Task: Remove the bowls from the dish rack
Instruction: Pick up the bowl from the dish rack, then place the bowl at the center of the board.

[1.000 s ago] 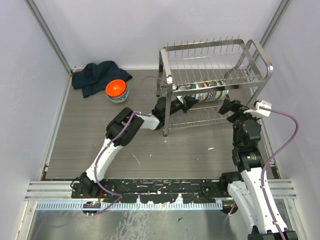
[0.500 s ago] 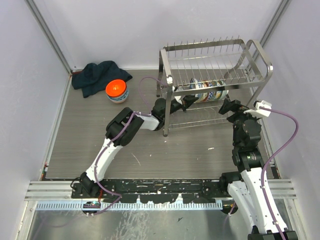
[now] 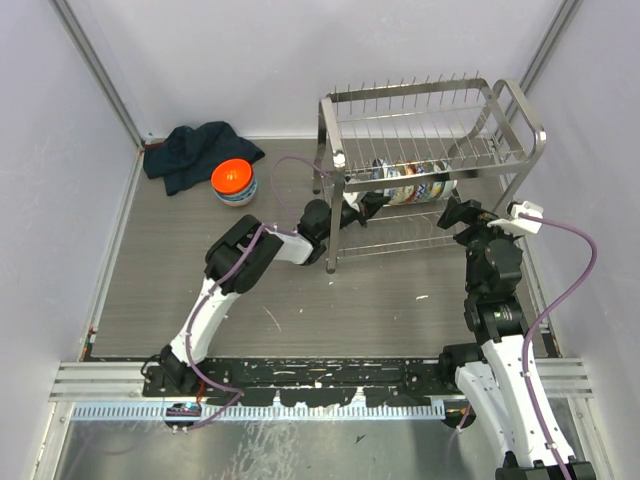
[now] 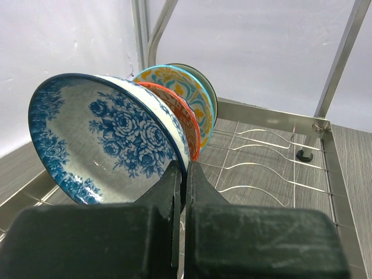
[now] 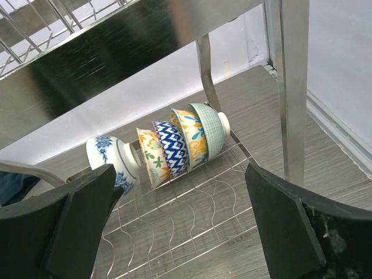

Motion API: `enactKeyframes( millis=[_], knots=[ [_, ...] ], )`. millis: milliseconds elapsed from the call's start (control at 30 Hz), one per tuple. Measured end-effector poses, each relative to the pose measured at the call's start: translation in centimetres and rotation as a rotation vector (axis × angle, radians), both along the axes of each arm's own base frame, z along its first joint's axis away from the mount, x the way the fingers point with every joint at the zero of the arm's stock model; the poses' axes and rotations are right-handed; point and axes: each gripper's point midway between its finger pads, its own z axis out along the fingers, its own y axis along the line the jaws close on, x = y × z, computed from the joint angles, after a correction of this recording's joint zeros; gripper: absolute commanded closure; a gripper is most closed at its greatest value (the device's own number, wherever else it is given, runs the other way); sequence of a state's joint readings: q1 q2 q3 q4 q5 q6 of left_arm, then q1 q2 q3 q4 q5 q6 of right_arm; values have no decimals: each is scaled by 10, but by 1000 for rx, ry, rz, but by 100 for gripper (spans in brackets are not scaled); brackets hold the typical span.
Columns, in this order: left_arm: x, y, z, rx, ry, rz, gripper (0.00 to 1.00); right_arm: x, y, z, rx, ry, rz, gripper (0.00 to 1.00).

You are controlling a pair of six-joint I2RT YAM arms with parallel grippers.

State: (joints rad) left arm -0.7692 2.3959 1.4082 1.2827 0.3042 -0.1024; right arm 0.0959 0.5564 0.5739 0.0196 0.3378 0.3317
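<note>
Inside the dish rack [image 4: 261,114], a blue floral bowl [image 4: 104,139] is rim-pinched by the left gripper [image 4: 185,170]; right gripper [image 5: 180,192] wide, empty. Slip risked: thin hold.

Overhead view first: it looks down from above and behind my bases, far off, taking in the table [image 3: 350,300], both arms and the whole rack [image 3: 430,125]. Now my left wrist view: tucked right behind my left pincer [image 4: 183,174], low, aimed forward and slightly down, with the blue bowl [image 4: 104,139] filling the frame just ahead. My right wrist view looks out past my right pincer [image 5: 179,174] from outside the rack, further back, down onto the lower shelf. All three catch the same row of bowls [image 5: 180,145]; the wrists see it from opposite ends.
</note>
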Motion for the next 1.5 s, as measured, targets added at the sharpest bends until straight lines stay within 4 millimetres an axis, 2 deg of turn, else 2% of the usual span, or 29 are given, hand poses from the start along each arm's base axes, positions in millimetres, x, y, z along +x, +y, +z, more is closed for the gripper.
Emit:
enactKeyframes(
  millis=[267, 867, 1500],
  knots=[
    [-1, 15, 15, -13, -16, 22, 100, 0, 0, 0, 0, 0, 0, 0],
    [-9, 46, 14, 29, -12, 51, 100, 0, 1, 0, 0, 0, 4, 0],
    [-37, 88, 21, 82, -12, 83, 100, 0, 2, 0, 0, 1, 9, 0]
  ],
)
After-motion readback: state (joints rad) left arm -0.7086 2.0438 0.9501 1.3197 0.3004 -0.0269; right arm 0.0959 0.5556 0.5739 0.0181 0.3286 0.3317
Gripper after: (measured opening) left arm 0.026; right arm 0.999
